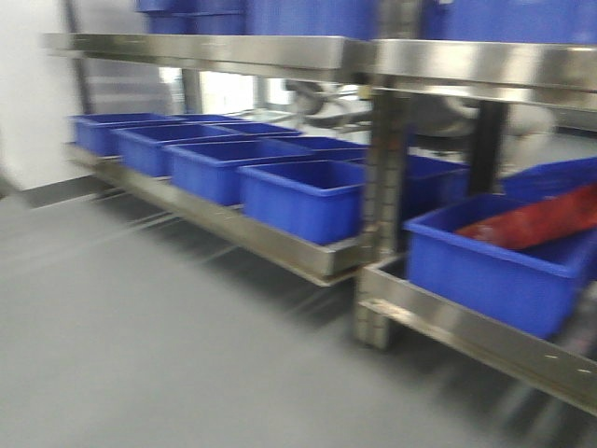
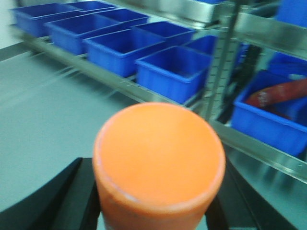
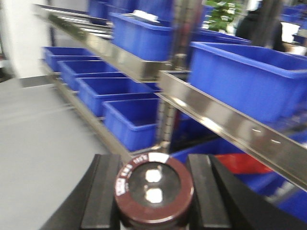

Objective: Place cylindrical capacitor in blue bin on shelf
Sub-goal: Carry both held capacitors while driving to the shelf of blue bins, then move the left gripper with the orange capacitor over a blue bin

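Note:
The cylindrical capacitor (image 3: 153, 190), dark brown with two pale terminals on its top face, sits between the black fingers (image 3: 106, 191) of my right gripper (image 3: 154, 167), which is shut on it. In front of it stands the steel shelf (image 3: 225, 124) with blue bins (image 3: 129, 122) on its low tier and more on the tier above. My left gripper (image 2: 158, 191) is shut on a large orange cylinder (image 2: 158, 153); its black fingers (image 2: 67, 196) show at both sides. The front view shows the shelf (image 1: 308, 257) and a row of blue bins (image 1: 298, 201), but neither gripper.
A blue bin at the right of the low tier (image 1: 494, 266) holds a red package (image 1: 541, 224). A steel upright post (image 1: 382, 205) splits the two shelf sections. Grey floor (image 1: 140, 327) stretches in front of the rack. All views are motion-blurred.

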You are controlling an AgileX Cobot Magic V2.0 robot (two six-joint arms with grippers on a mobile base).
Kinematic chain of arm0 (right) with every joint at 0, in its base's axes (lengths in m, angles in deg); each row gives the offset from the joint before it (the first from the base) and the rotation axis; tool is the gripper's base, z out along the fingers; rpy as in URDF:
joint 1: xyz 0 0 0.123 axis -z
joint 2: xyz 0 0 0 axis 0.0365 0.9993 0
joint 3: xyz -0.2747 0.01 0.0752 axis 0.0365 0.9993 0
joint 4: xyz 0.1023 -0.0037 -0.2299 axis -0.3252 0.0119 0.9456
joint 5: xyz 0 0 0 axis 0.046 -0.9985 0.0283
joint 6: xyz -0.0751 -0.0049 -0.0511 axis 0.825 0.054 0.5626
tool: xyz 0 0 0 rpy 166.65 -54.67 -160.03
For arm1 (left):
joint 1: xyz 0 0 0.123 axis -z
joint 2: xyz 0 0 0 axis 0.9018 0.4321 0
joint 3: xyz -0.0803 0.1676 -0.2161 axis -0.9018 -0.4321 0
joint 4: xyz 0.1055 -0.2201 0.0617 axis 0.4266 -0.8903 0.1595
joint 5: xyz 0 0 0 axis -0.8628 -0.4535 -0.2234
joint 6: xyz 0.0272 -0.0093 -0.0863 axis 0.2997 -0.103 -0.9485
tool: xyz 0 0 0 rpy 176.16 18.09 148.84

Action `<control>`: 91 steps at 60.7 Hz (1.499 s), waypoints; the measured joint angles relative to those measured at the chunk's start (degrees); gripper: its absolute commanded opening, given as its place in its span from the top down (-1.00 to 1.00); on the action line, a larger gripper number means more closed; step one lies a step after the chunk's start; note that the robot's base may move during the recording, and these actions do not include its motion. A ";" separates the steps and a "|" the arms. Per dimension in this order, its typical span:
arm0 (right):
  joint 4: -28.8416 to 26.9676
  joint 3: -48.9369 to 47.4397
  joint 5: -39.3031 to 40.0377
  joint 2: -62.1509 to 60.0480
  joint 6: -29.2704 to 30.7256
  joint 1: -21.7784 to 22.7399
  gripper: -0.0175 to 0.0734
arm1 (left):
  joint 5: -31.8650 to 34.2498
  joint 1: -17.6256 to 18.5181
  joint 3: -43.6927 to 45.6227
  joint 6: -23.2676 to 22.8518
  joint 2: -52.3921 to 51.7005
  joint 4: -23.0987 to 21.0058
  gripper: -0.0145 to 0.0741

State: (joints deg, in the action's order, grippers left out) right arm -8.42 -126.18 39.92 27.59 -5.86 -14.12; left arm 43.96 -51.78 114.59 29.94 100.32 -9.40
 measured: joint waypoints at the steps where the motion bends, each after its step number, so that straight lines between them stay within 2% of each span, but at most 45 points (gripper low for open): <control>1: 0.00 0.00 0.00 0.00 0.00 0.00 0.93 | 0.00 0.00 0.00 0.00 0.00 0.00 0.92; 91: 0.00 0.00 0.00 0.00 0.00 0.00 0.93 | 0.00 0.00 0.00 0.00 0.00 0.00 0.92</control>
State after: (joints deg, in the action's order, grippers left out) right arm -8.42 -126.18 39.92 27.59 -5.86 -14.12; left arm 43.96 -51.78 114.59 29.94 100.32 -9.40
